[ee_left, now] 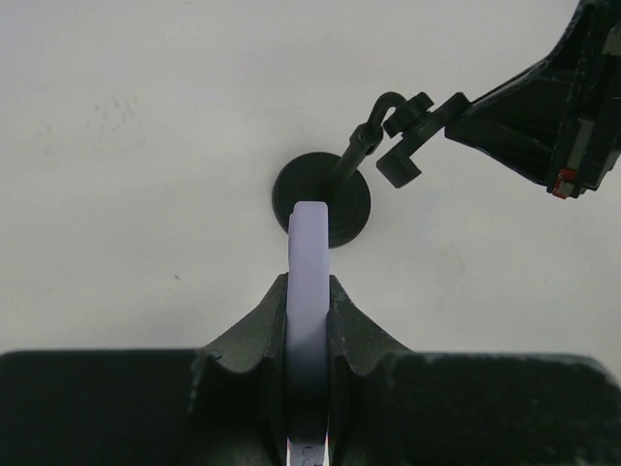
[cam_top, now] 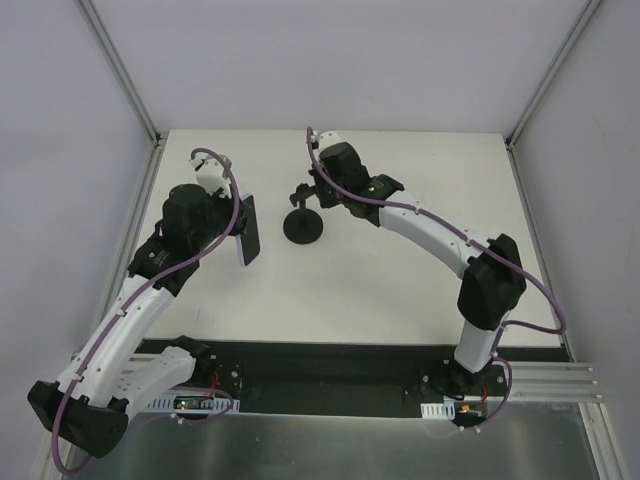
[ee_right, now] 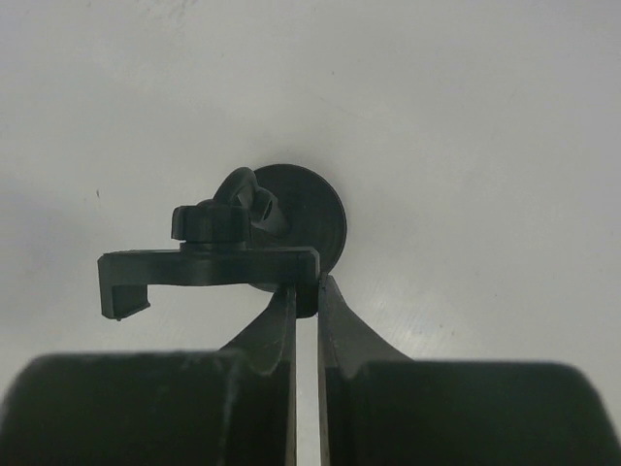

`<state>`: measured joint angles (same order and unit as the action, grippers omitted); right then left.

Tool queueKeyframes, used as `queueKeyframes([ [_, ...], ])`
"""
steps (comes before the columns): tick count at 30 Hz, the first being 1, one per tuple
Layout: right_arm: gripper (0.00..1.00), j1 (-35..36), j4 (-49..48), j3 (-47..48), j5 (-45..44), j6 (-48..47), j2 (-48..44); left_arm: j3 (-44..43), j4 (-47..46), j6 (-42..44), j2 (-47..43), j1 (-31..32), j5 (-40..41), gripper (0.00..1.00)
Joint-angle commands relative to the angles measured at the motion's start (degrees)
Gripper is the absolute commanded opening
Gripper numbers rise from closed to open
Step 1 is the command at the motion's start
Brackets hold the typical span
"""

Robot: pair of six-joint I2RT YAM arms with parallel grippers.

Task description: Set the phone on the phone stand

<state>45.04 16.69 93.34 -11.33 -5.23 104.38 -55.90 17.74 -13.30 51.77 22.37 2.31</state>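
Note:
My left gripper (cam_top: 236,222) is shut on the phone (cam_top: 248,232) and holds it on edge above the table, just left of the phone stand (cam_top: 303,226). In the left wrist view the phone's pale edge (ee_left: 309,262) sticks out between the fingers (ee_left: 254,335), pointing at the stand's disc base (ee_left: 344,199). My right gripper (cam_top: 318,192) is shut on the right end of the stand's forked cradle bracket (ee_right: 209,267). In the right wrist view its fingertips (ee_right: 283,306) pinch that end, with the disc base (ee_right: 315,218) behind.
The white table (cam_top: 400,290) is bounded by metal frame posts at its back corners and a black rail along the near edge. My right arm (cam_top: 430,232) arches over the table's right half. My right gripper body (ee_left: 543,107) shows in the left wrist view.

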Motion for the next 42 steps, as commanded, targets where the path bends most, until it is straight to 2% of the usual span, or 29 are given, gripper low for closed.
queueKeyframes([
  [1, 0.01, 0.31, 0.27, -1.93, 0.87, -0.39, -7.34, 1.05, -11.23, 2.31, -2.2, -1.1, -10.38, 0.0],
  [6, 0.01, 0.23, 0.19, -5.18, 4.2, -2.4, -9.71, 3.33, -16.06, 3.45, -3.25, -1.63, -19.51, 0.0],
  [8, 0.01, -0.03, 0.71, -5.62, 8.33, -6.09, -10.33, 5.87, -21.58, 4.42, -4.56, -1.63, -23.99, 0.0],
  [9, 0.01, -1.34, 0.63, -5.8, 10.26, -6.97, -10.86, 6.76, -23.87, 4.6, -5.09, -1.63, -30.63, 0.0],
  [10, 0.01, -2.31, 0.71, -5.63, 17.24, -8.29, -10.95, 7.55, -28.85, 4.34, -6.32, -1.63, -33.91, 0.0],
  [11, 0.01, -3.54, 2.02, -5.1, 20.62, -8.65, -10.52, 8.6, -31.16, 4.07, -6.85, -1.63, -38.38, 0.0],
  [12, 0.01, -5.47, 3.34, -3.1, 23.43, -9.09, -10.08, 8.79, -34.06, 3.9, -7.12, -1.54, -45.91, 0.0],
  [15, 0.01, -7.5, 8.96, 0.69, 31.7, -12.68, -8.14, 8.35, -42.42, 0.57, -6.6, -1.37, -56.22, 0.0],
  [17, 0.01, -8.03, 11.16, 1.75, 38.03, -15.23, -7.18, 5.91, -48.63, -3.38, -2.48, -1.1, -62.47, 0.0],
  [19, 0.01, -9.08, 12.05, 3.07, 42.76, -15.86, -6.38, 2.22, -51.13, -5.59, 4.52, 1.77, -76.06, 0.0],
  [21, 0.01, -10.49, 11.61, 3.34, 44.72, -15.51, -5.59, -3.76, -46.67, -2.36, 8.42, 3.81, -77.45, 0.0],
  [22, 0.01, -10.67, 11.87, 4.56, 45.86, -15.68, -5.07, -6.56, -44.83, 3.31, 11.74, 5.39, -79.98, 0.0],
  [25, 0.01, -11.55, 15.03, 7.02, 48.41, -17.26, -3.13, -11.75, -40.94, 10.2, 19.56, 6.02, -85.24, 0.0],
  [29, 0.01, -12.43, 16.71, 8.0, 50.09, -18.58, -2.42, -17.13, -41.03, 11.71, 28.02, 5.93, -90.62, 0.0],
  [35, 0.01, -13.57, 16.62, 7.38, 50.18, -17.97, -2.6, -23.1, -44.71, 11.72, 36.81, 5.67, -94.15, 0.0],
  [37, 0.01, -13.66, 16.45, 6.94, 50.79, -17.79, -2.69, -23.82, -48.39, 6.56, 40.06, 4.62, -95.9, 0.0],
  [38, 0.01, -13.75, 16.45, 6.94, 50.88, -17.79, -2.78, -23.56, -58.33, 2.88, 41.12, 4.26, -96.34, 0.0],
  [39, 0.01, -13.75, 16.45, 6.86, 51.06, -17.71, -2.69, -23.21, -63.65, -5.51, 43.48, 3.91, -96.35, 0.0],
  [41, 0.01, -13.83, 16.53, 7.03, 51.67, -17.53, -2.51, -24.08, -79.43, -13.99, 46.3, 3.73, -96.96, 0.0],
  [42, 0.01, -13.84, 16.36, 7.38, 51.76, -17.44, -2.34, -24.86, -86.66, -24.82, 49.62, 3.82, -97.49, 0.0],
])
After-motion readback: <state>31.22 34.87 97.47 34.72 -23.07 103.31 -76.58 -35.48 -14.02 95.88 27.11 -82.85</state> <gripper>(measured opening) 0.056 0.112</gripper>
